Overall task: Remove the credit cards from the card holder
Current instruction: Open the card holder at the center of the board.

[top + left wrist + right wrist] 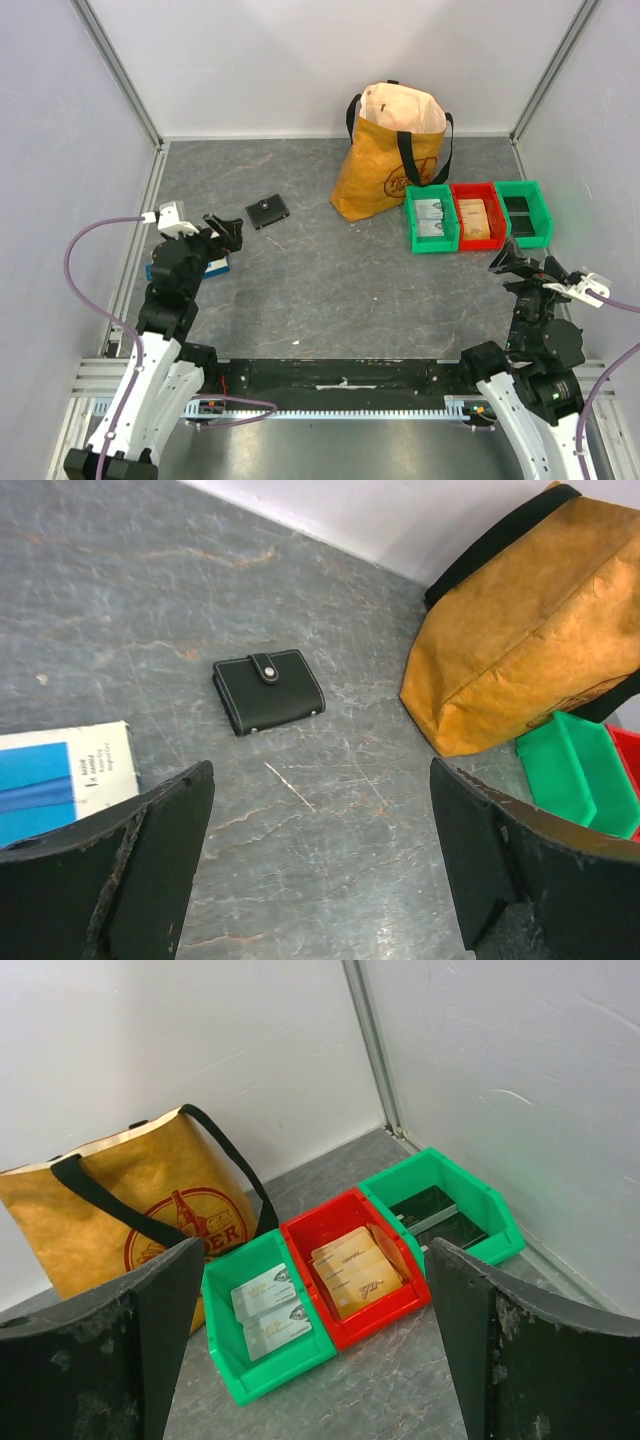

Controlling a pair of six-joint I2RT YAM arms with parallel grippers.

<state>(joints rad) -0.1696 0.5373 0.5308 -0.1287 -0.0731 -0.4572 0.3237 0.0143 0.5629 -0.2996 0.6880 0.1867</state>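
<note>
The black card holder lies folded shut on the grey table at the back left, its tab and silver stud facing up. It also shows in the left wrist view. No credit cards show at the holder; any inside it are hidden. My left gripper is open and empty, hovering a short way to the near left of the holder. My right gripper is open and empty at the right, just in front of the bins.
A blue-and-white flat box lies under my left gripper. A tan paper bag stands at the back. Right of it sit a green bin with silver cards, a red bin with gold cards and a green bin with black cards.
</note>
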